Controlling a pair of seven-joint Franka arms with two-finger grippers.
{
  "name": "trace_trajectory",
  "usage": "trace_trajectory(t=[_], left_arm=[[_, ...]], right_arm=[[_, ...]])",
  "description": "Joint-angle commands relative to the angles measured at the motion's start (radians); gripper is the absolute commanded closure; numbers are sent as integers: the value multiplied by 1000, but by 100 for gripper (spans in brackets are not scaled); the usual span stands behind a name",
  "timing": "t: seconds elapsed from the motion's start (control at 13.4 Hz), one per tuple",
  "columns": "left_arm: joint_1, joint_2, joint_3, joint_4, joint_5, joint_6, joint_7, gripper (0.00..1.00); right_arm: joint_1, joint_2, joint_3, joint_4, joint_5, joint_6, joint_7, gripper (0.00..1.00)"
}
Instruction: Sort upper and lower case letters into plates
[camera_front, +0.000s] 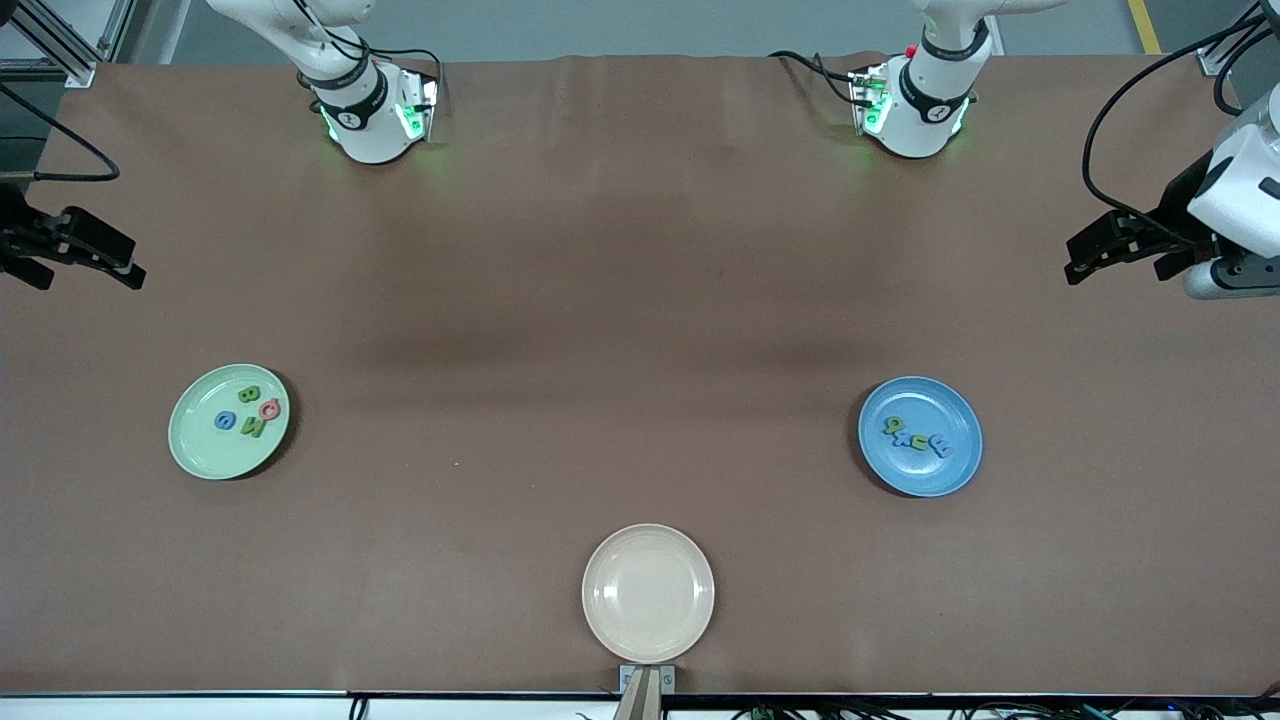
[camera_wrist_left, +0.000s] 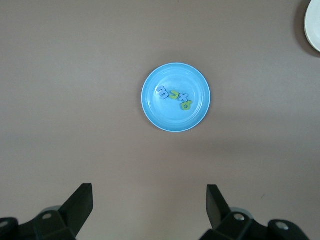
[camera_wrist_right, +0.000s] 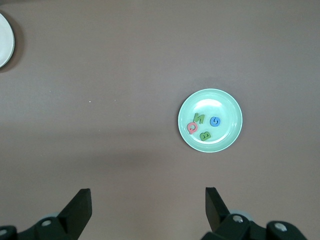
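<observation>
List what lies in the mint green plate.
In the mint green plate lie four toy letters: a green B, a pink-red Q, a blue G and a green N. None covers another; whatever is under them stays hidden.

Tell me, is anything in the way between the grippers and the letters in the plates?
Nothing visible. The left gripper and right gripper hang open at the table's ends, with only bare table between them and the blue plate and green plate, four letters in each.

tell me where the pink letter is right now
The pink letter lies in the mint green plate toward the right arm's end of the table, close to the green letters beside it.
</observation>
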Motion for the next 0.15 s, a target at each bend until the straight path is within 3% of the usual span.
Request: trace_trajectory(t=[0.0, 0.07], left_arm=[[-2, -3, 2, 10, -7, -17, 21, 0], [-4, -3, 2, 10, -7, -17, 21, 0]], right_arm=[[-8, 3, 6, 2, -9, -5, 11, 0], [-8, 3, 6, 2, -9, -5, 11, 0]])
